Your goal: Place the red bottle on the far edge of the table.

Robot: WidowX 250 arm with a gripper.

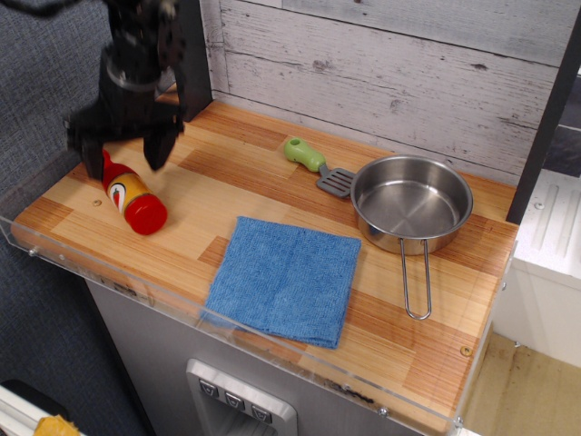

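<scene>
The red bottle lies on its side near the left end of the wooden table, its base toward the front, its yellow label with the chili facing up. My gripper hangs just above and behind the bottle's neck end, blurred by motion. Its two black fingers are spread wide and hold nothing. The bottle's cap end is partly hidden behind the left finger.
A blue cloth lies at the front middle. A steel pan with a wire handle sits at the right, a green-handled spatula beside it. A clear acrylic rim runs along the front and left edges. A plank wall stands behind.
</scene>
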